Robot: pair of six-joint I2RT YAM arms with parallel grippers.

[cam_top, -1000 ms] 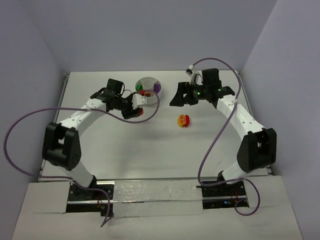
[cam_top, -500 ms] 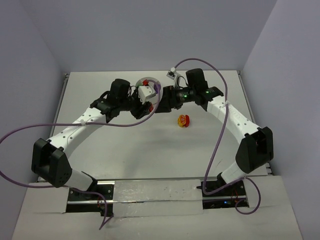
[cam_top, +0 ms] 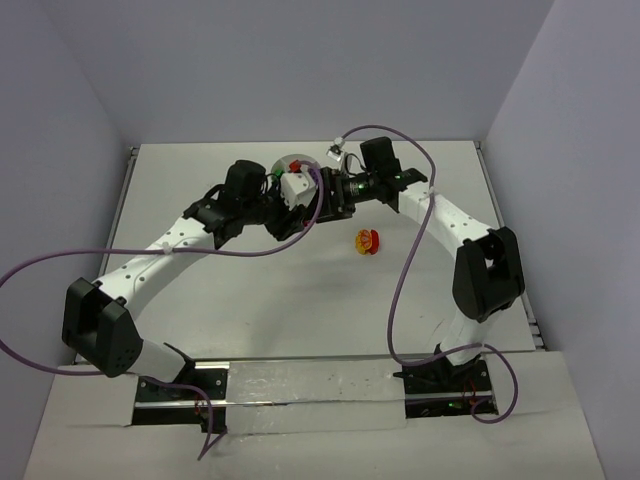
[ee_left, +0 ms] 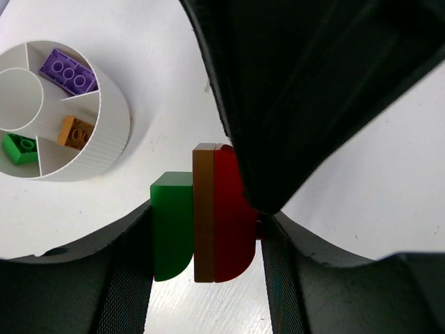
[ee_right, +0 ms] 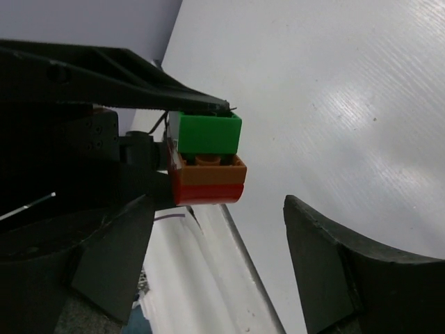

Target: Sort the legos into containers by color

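My left gripper [ee_left: 206, 268] is shut on a small stack of legos [ee_left: 205, 223]: green, orange-brown and red bricks pressed together, held above the table. My right gripper [ee_right: 215, 268] is open, its fingers [ee_right: 334, 271] on either side just below the same stack [ee_right: 206, 160], not touching it. From above, both grippers, left [cam_top: 293, 218] and right [cam_top: 322, 200], meet next to the white bowl [cam_top: 283, 162]. The bowl [ee_left: 97, 146] holds a purple brick [ee_left: 67, 72], an orange-brown brick [ee_left: 76, 131] and a green brick [ee_left: 19, 148] in separate wedges. A yellow-and-red lego [cam_top: 368, 240] lies on the table.
The right gripper's black body [ee_left: 313, 83] fills the upper right of the left wrist view, close to the stack. Purple cables [cam_top: 400, 270] loop from both arms over the table. Walls close the table on three sides.
The right gripper has swung left from just right of the bowl to meet the left gripper by the bowl. The left arm has reached forward and right with the stack.
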